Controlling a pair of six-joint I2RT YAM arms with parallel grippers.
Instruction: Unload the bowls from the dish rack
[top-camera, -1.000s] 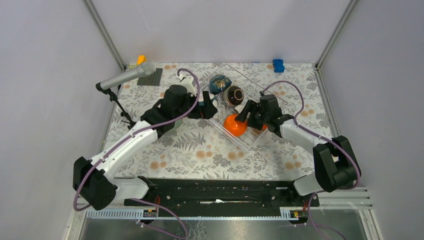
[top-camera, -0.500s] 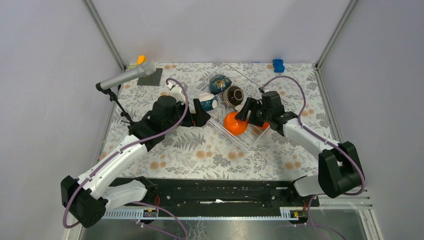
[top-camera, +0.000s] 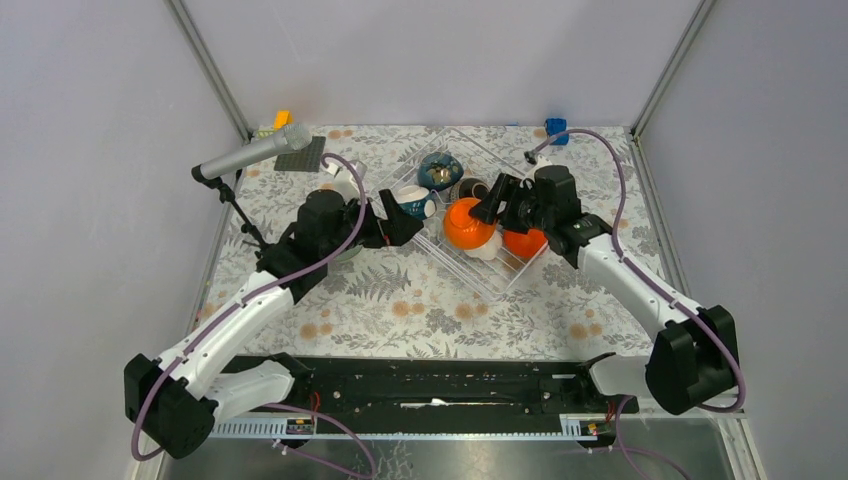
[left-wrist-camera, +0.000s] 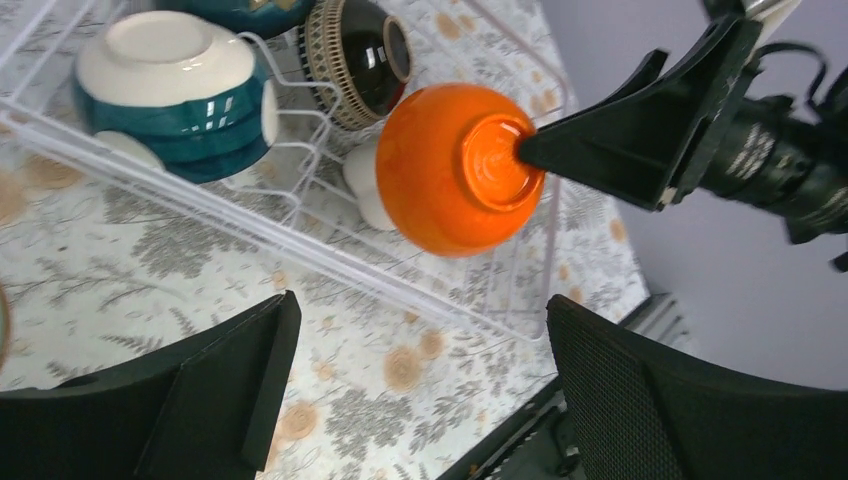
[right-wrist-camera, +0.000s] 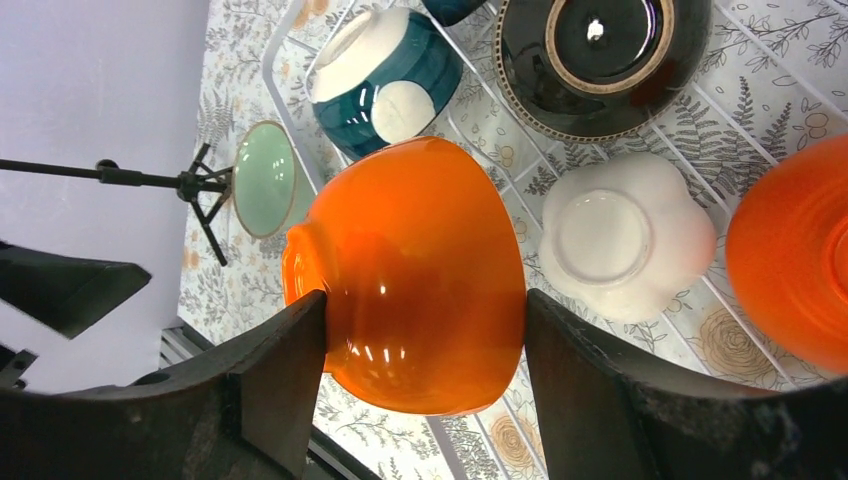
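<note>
From above, the right claw (top-camera: 488, 212) holds an orange bowl (top-camera: 466, 222) up over the dish rack (top-camera: 458, 268). Left wrist view: the left claw (left-wrist-camera: 430, 390) gapes wide, empty. Right wrist view: bowl pinched across its sides; next, I'd say, pass it to the left claw

Plain pale grey walls (top-camera: 430, 60) close in the table on three sides, with slanted aluminium posts (top-camera: 208, 68) in the two back corners. The tabletop wears a white cloth (top-camera: 400, 300) printed with grey ferns and orange blossoms. At far left a silver microphone (top-camera: 255, 153) leans on a black tripod stand (top-camera: 240, 215), beside a dark grey baseplate (top-camera: 303, 155) and a small orange block (top-camera: 283, 118). A blue toy block (top-camera: 556, 127) sits far right. A black rail (top-camera: 440, 385) lines the near edge. The light is soft and even.
</note>
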